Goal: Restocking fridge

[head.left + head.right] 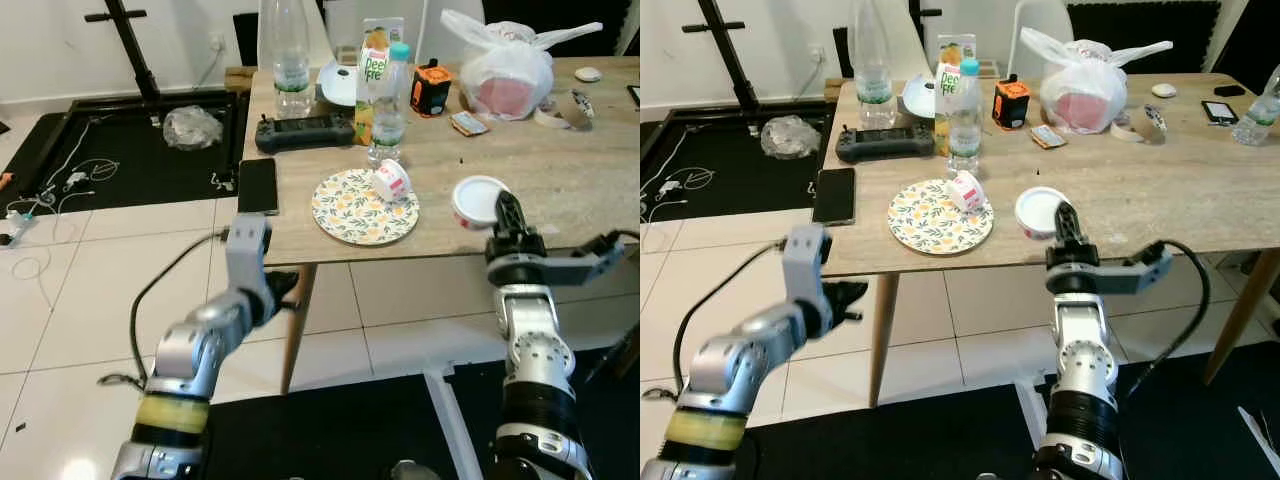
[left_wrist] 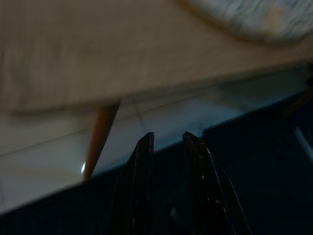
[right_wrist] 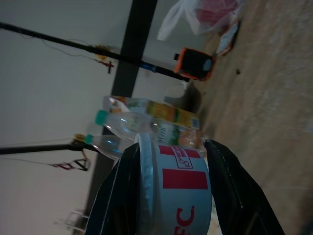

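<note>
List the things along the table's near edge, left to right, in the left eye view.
Black phone → patterned plate carrying a tipped small cup → white tub, with the right gripper at it.

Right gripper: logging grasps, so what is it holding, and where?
The right gripper straddles the white KFC tub by its lid and base; closure unclear.

My table (image 1: 560, 180) is matt, grained wood. On it, the plate (image 1: 350, 212) looks papery, the bottles (image 1: 389, 100) clear plastic, the bag (image 1: 505, 65) thin glossy plastic. Below, the floor tiles (image 1: 90, 300) shine.
</note>
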`<state>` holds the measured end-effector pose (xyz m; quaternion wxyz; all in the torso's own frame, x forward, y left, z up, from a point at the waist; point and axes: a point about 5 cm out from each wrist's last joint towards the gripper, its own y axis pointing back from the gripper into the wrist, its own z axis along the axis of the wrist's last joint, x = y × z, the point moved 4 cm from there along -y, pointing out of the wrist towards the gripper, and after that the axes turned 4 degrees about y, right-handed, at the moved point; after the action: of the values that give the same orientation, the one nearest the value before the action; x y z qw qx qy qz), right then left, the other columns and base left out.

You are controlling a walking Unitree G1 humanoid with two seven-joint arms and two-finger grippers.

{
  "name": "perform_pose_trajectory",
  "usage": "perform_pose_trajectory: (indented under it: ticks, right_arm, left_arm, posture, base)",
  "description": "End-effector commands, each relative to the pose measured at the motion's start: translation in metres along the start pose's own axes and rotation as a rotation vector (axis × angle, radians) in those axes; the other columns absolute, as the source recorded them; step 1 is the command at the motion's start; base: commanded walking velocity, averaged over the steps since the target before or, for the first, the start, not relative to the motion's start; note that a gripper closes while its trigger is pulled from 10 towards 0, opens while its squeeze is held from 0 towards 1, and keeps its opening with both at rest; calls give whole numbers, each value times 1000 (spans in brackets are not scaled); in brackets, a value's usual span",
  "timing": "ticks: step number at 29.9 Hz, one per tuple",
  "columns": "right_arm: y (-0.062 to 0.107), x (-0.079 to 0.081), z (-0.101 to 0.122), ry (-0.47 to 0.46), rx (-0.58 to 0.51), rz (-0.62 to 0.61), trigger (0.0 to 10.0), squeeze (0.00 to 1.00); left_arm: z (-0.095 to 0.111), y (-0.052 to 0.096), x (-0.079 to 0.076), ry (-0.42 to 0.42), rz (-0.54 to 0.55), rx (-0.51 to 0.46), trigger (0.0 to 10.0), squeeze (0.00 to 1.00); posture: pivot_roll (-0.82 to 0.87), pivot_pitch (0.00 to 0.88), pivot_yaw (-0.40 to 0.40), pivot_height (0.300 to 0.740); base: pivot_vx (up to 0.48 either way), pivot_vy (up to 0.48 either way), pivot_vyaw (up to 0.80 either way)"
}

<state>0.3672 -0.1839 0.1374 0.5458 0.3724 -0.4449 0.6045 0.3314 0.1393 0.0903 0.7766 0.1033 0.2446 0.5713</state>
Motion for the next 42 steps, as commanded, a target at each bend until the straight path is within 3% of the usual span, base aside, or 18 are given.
perform_pose_trajectory:
  ticks: [1, 7, 10, 11, 12, 19, 20, 26, 28, 30, 31, 34, 35, 36, 37, 38, 40, 42]
  right_arm:
    - [1, 3, 2, 21, -2, 12, 10000, 0]
    - [-3, 11, 1, 4, 24, 46, 10000, 0]
    - [-3, 25, -10, 11, 91, 108, 10000, 0]
    - [2, 40, -25, 6, 172, 173, 10000, 0]
    - [4, 45, -30, -2, 196, 193, 10000, 0]
    - [17, 76, -51, -50, 296, 318, 10000, 0]
    - [18, 80, -51, -47, 298, 333, 10000, 0]
    - [16, 84, -42, -46, 270, 340, 10000, 0]
    - [15, 86, -41, -55, 273, 342, 10000, 0]
    - [14, 89, -45, -58, 294, 348, 10000, 0]
    - [14, 92, -48, -58, 304, 353, 10000, 0]
    - [13, 96, -53, -56, 319, 363, 10000, 0]
    - [13, 102, -56, -56, 329, 378, 10000, 0]
    - [13, 102, -56, -56, 329, 378, 10000, 0]
    - [13, 107, -59, -60, 334, 391, 10000, 0]
    - [13, 107, -59, -60, 334, 391, 10000, 0]
    - [12, 111, -61, -66, 338, 400, 10000, 0]
    - [12, 114, -63, -72, 343, 406, 10000, 0]
  left_arm:
    - [1, 1, 3, -34, 15, -5, 10000, 0]
    - [26, 2, 0, -36, 41, -138, 10000, 0]
    - [60, 4, -18, 76, -84, -247, 10000, 0]
    - [97, 12, -41, 170, -274, -343, 10000, 0]
    - [107, 16, -48, 188, -346, -362, 10000, 0]
    - [139, 28, -56, 169, -520, -375, 10000, 0]
    - [145, 31, -53, 175, -530, -390, 10000, 1000]
    - [159, 45, -50, 170, -570, -430, 10000, 1000]
    - [157, 50, -57, 34, -564, -450, 10000, 1000]
    - [150, 53, -68, -227, -539, -470, 10000, 1000]
    - [147, 52, -75, -356, -524, -484, 10000, 0]
    - [147, 49, -84, -492, -500, -510, 10000, 0]
    - [154, 45, -86, -624, -422, -559, 10000, 0]
    - [154, 45, -86, -624, -422, -559, 10000, 0]
    - [160, 40, -86, -844, -298, -626, 10000, 0]
    - [160, 40, -86, -844, -298, -626, 10000, 0]
    - [164, 36, -85, -1041, -192, -686, 10000, 0]
    - [167, 36, -85, -1123, -147, -721, 10000, 0]
  posture:
    - [56, 57, -20, 740]
    - [76, 55, -36, 740]
    - [79, 55, -42, 740]
    - [77, 55, -44, 740]
    - [77, 55, -44, 740]
    - [57, 57, -27, 740]
    - [53, 59, -23, 740]
    - [52, 61, -21, 740]
    - [59, 63, -21, 740]
    - [68, 63, -27, 740]
    - [70, 63, -28, 740]
    - [71, 63, -27, 740]
    - [71, 63, -27, 740]
    - [71, 63, -27, 740]
    - [75, 60, -23, 740]
    - [75, 60, -23, 740]
    - [75, 57, -21, 740]
    - [77, 54, -21, 740]
  base:
    - [0, 0, 0]
    - [0, 0, 0]
    - [0, 0, 0]
    - [0, 0, 0]
    - [0, 0, 0]
    - [0, 0, 0]
    - [0, 0, 0]
    - [0, 0, 0]
    - [0, 0, 0]
    - [0, 0, 0]
    - [0, 0, 0]
    - [0, 0, 0]
    - [0, 0, 0]
    - [0, 0, 0]
    - [0, 0, 0]
    - [0, 0, 0]
    - [0, 0, 0]
    - [0, 0, 0]
